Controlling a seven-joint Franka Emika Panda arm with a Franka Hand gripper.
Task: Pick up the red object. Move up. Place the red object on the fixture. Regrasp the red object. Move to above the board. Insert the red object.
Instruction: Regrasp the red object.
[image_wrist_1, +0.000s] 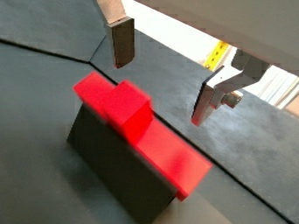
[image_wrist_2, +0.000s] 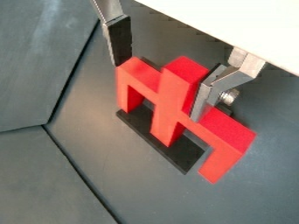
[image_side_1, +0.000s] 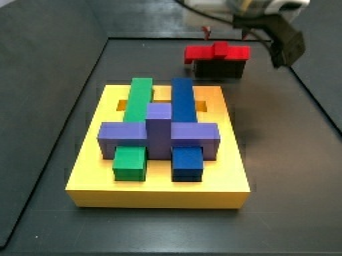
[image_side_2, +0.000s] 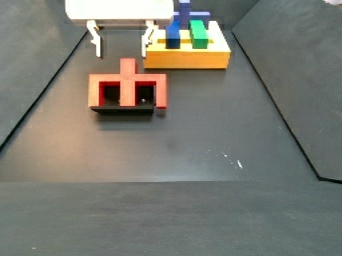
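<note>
Near the upper left of a side view, the end effector (image_side_2: 119, 44) hangs wide open and empty above the red object (image_side_2: 127, 90), which rests on the fixture (image_side_2: 128, 110); regrasping well means descending centred, fingers (image_wrist_2: 118, 39) straddling the stub.

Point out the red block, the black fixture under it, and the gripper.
Red block (image_wrist_2: 163, 92), a wrist view, on its centre stub.
Fixture (image_wrist_1: 111, 162), a wrist view, on its dark side wall.
Gripper (image_side_2: 119, 43), a side view, between its open fingers, behind the block.
</note>
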